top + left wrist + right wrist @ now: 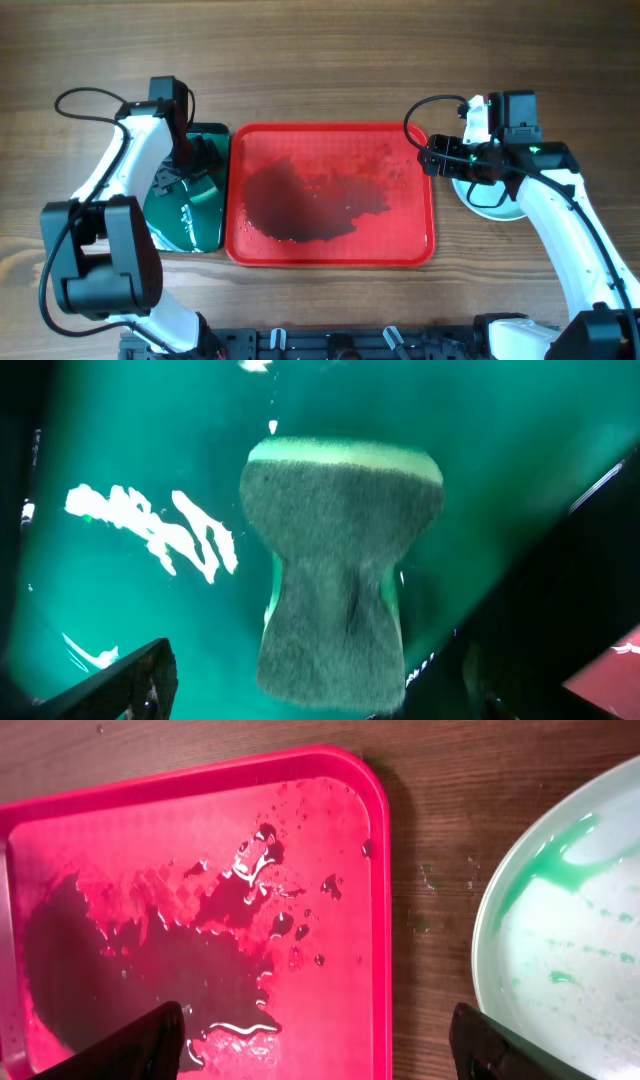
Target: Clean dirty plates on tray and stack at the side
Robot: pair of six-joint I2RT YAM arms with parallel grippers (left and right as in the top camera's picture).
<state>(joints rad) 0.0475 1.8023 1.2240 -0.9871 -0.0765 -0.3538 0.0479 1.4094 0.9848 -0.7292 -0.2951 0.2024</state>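
The red tray [330, 255] lies mid-table with no plates on it, only a dark wet puddle [300, 205]; it also shows in the right wrist view [370, 870]. A white plate [492, 203] with teal-green smears rests on the table right of the tray, partly hidden under my right arm; its rim shows in the right wrist view [520, 910]. I cannot tell how many plates are stacked there. My right gripper [428, 158] [320, 1035] is open and empty over the tray's far right edge. My left gripper [195, 155] [305, 680] is open over the green tray.
A dark green tray [185, 225] [120, 600] holding wet streaks sits left of the red tray. A grey-green sponge [340, 570] with a pinched waist lies on it, its near end between my left fingers. Bare wood table surrounds both trays.
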